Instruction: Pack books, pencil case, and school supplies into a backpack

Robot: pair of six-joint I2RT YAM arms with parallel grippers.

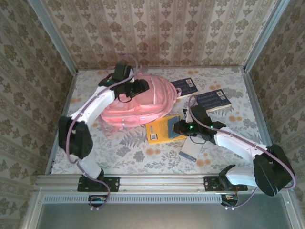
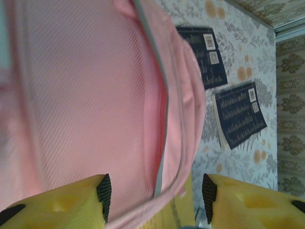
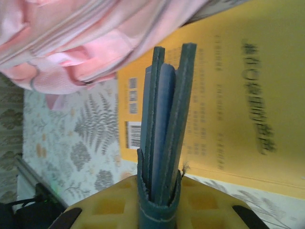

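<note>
The pink backpack [image 1: 138, 107] lies at the back left of the table, with my left gripper [image 1: 137, 87] over its far end. In the left wrist view the jaws stand open [image 2: 156, 193] astride the backpack's zip-edged rim [image 2: 167, 119], touching neither pad. My right gripper [image 1: 182, 127] is shut on a dark teal flat pencil case [image 3: 167, 119], held edge-on above the orange-yellow book [image 1: 164, 130] [image 3: 238, 109]. Two navy books [image 1: 186, 87] [image 1: 214, 100] lie at the back right. A silver-grey framed pale rectangle [image 1: 190, 150] rests near the right arm.
Metal posts and papered walls close in the table on the left, back and right. A rail [image 1: 157, 181] with both arm bases runs along the near edge. Bare leaf-patterned cloth [image 1: 119, 148] lies in front of the backpack.
</note>
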